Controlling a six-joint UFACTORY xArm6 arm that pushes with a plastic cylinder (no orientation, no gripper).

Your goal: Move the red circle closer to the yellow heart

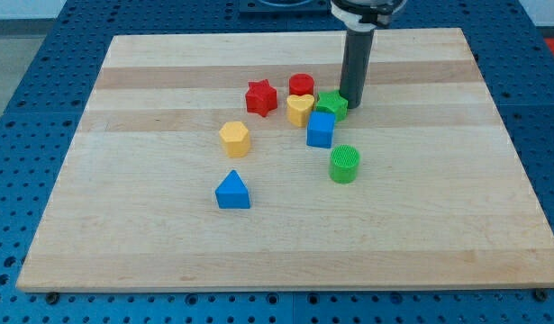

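The red circle (302, 85) stands just above the yellow heart (300, 109) near the board's top middle; the two look to be touching. My tip (351, 103) is at the right of a green star block (331, 104), touching or nearly touching it. The green star sits right of the yellow heart. The rod rises from the tip to the view's top.
A red star (260, 97) lies left of the heart. A blue cube (321, 130) is just below the heart and green star. A green cylinder (345, 164), a yellow hexagon (234, 138) and a blue triangle (232, 191) lie lower. The wooden board (123, 243) sits on a blue perforated table.
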